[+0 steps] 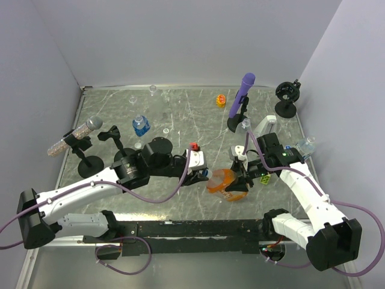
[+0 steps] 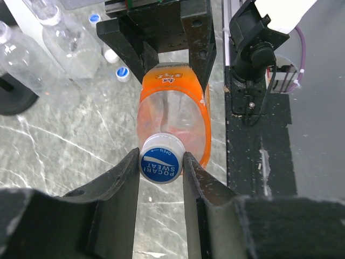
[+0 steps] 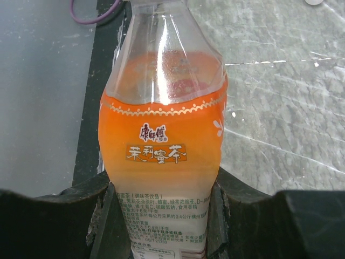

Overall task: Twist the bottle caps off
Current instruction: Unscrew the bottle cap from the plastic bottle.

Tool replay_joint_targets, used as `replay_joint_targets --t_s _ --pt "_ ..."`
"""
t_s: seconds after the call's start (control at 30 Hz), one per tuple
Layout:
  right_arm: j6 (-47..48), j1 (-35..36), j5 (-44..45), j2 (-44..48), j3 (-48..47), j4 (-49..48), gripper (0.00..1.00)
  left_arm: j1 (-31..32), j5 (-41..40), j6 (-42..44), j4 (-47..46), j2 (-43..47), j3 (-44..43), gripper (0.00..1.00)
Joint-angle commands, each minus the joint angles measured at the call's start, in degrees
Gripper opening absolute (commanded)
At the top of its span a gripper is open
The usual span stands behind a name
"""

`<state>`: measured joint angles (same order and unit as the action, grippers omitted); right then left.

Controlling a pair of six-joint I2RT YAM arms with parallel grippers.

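Observation:
The squarish orange bottle (image 1: 220,180) is held tilted between both arms, cap end higher, near the table's front. My right gripper (image 1: 240,182) is shut on its lower body; in the right wrist view the orange label (image 3: 161,156) fills the frame between the fingers (image 3: 226,216). My left gripper (image 2: 161,167) is shut on its blue-and-white cap (image 2: 160,160), both fingers touching the cap's sides; it also shows in the top view (image 1: 201,176). A blue-label bottle (image 1: 141,126) stands at the left. Clear bottles (image 2: 70,48) and loose blue and white caps (image 2: 122,73) lie beyond.
A purple microphone-like stick (image 1: 243,90) stands at the back on a black stand. A grey microphone (image 1: 75,133) on a stand is at the left. A black stand (image 1: 287,96) is at the back right, and a clear bottle (image 1: 305,146) is by the right wall.

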<state>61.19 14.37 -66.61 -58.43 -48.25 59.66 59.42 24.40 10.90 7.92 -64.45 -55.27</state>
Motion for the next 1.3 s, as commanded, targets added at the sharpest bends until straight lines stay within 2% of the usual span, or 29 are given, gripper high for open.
replay_joint_targets --t_s 0.0,0.07,0.33,0.43,0.67,0.77,0.87,1.07,1.13,1.2,1.23,1.27 --pt "1.13 0.31 -1.42 0.16 -0.62 -0.77 0.19 -0.09 1.44 -5.51 5.07 -1.99 -6.33 0.01" --pt "0.51 0.22 -1.07 0.51 -0.53 -1.21 0.19 -0.09 0.21 -10.43 7.44 -3.22 -8.27 0.01" --pt "-0.37 0.48 -0.54 1.04 -0.35 -2.09 0.19 0.61 -8.4 -45.04 18.08 -7.88 -14.34 0.01" --pt "-0.37 0.66 -0.28 0.87 -0.35 -2.18 0.19 2.8 -11.99 -52.53 17.82 -8.15 -14.17 0.01" --pt "-0.54 0.75 -0.1 1.22 -0.27 -2.44 0.19 2.98 -20.62 -72.74 23.0 -6.66 -15.83 0.01" --pt "-0.54 0.75 -0.01 1.22 -0.27 -2.44 0.19 3.07 -19.66 -79.17 26.35 -8.32 -18.29 0.01" --pt "-0.46 0.83 -0.01 1.22 -0.27 -2.35 0.19 3.86 -17.73 -83.48 25.57 -9.64 -19.18 0.01" --pt "-0.63 0.83 0.34 1.39 -0.18 -2.53 0.19 4.21 -19.39 -82.53 28.82 -10.53 -23.04 0.02" --pt "-0.63 0.83 0.43 1.48 -0.18 -2.53 0.19 4.21 -20.27 -80.69 28.21 -8.86 -22.7 0.22" --pt "-0.63 0.83 0.25 1.48 -0.18 -2.44 0.19 4.21 -20.27 -75.61 25.93 -6.32 -21.04 0.58" --pt "-0.54 0.83 0.25 1.57 -0.18 -2.35 0.19 4.21 -20.01 -73.06 25.04 -4.91 -20.33 0.74" --pt "-0.54 0.83 0.25 1.48 -0.18 -2.44 0.19 4.21 -19.49 -69.12 23.21 -3.07 -18.84 0.85"
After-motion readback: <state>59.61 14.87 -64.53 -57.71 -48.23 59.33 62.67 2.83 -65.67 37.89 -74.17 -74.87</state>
